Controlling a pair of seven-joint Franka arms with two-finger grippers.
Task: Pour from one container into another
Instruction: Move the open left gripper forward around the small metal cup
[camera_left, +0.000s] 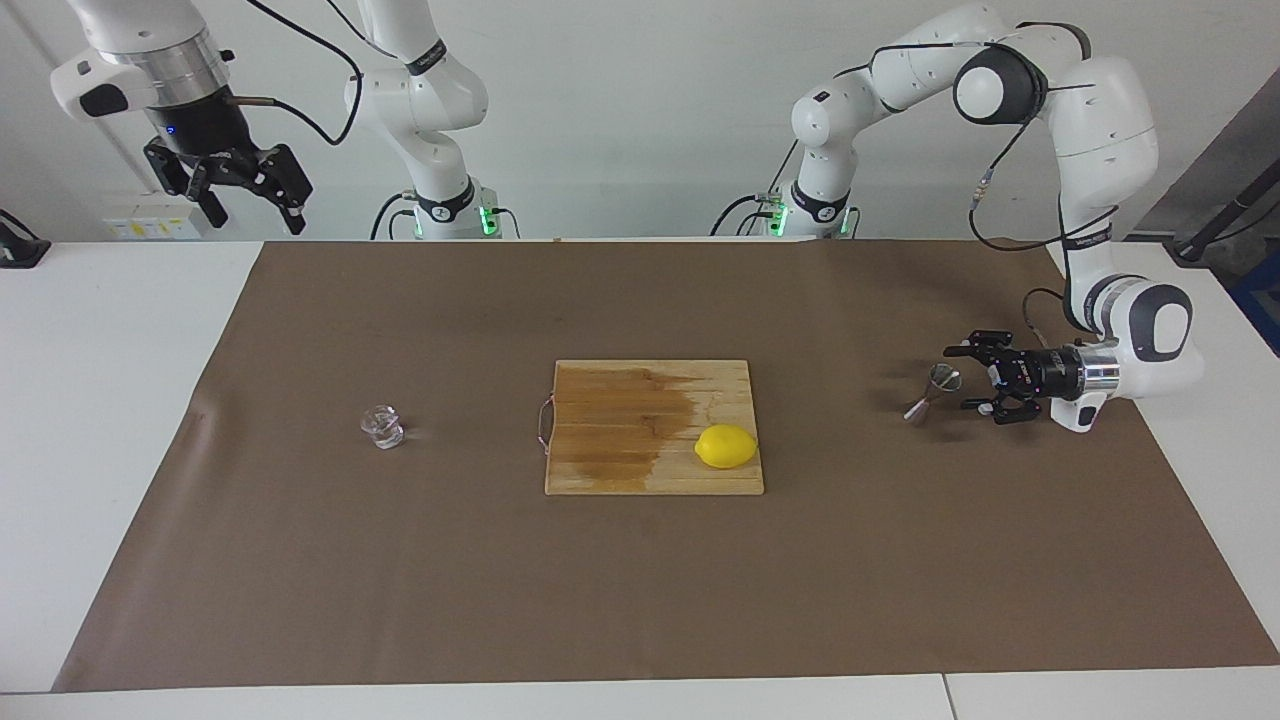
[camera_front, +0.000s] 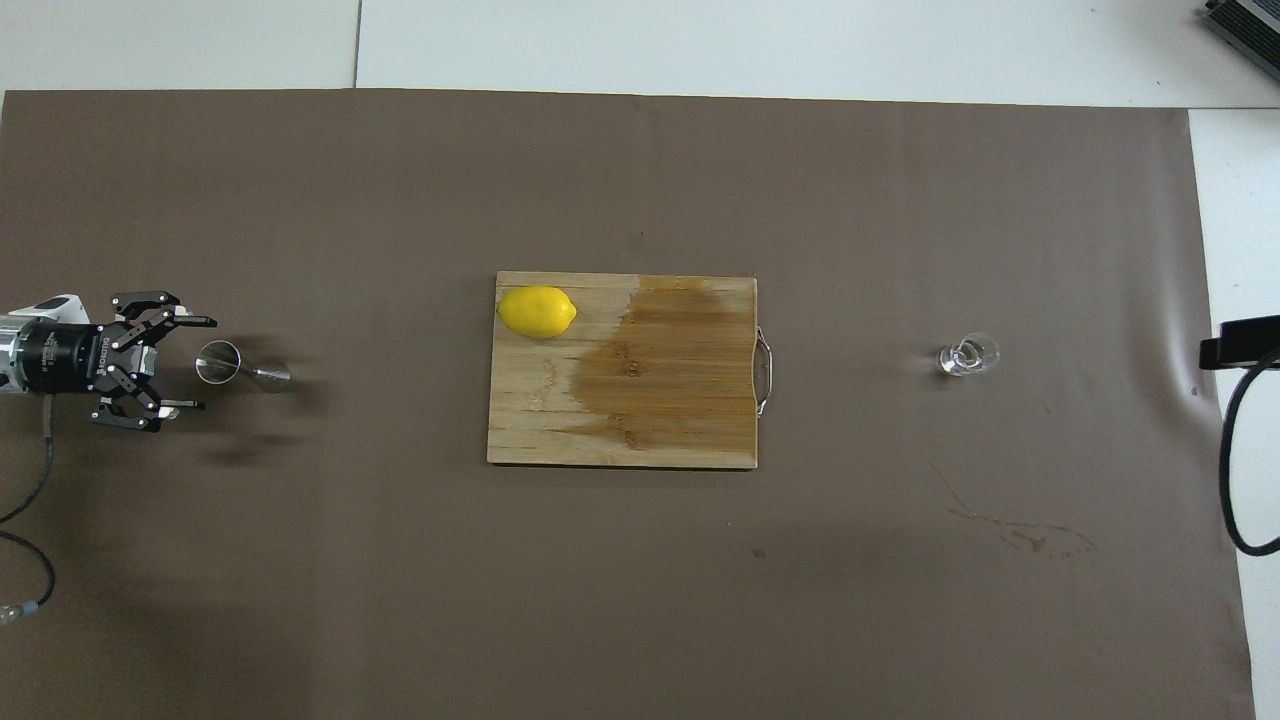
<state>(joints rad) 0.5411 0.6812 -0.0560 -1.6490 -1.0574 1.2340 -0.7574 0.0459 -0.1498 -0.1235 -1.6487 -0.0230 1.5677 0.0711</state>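
Observation:
The small clear glass cup (camera_left: 382, 427) (camera_front: 967, 356) stands on the brown mat toward the right arm's end of the table. Toward the left arm's end stands the silvery hourglass jigger (camera_left: 932, 392) (camera_front: 225, 363). My left gripper (camera_left: 960, 378) (camera_front: 206, 363) is low and level beside the jigger, pointing at it. It is open, and its fingertips (camera_left: 950, 351) just reach the jigger's rim on either side without touching it. My right gripper (camera_left: 245, 190) hangs open, high over the table's edge by its own base, and waits.
A wooden cutting board (camera_left: 640, 400) (camera_front: 620, 420) with a dark wet patch lies mid-mat. A yellow lemon (camera_left: 726, 446) (camera_front: 538, 311) rests on the board's corner. Faint spill marks (camera_front: 1020, 535) stain the mat (camera_left: 400, 580) near the robots' edge, toward the right arm's end.

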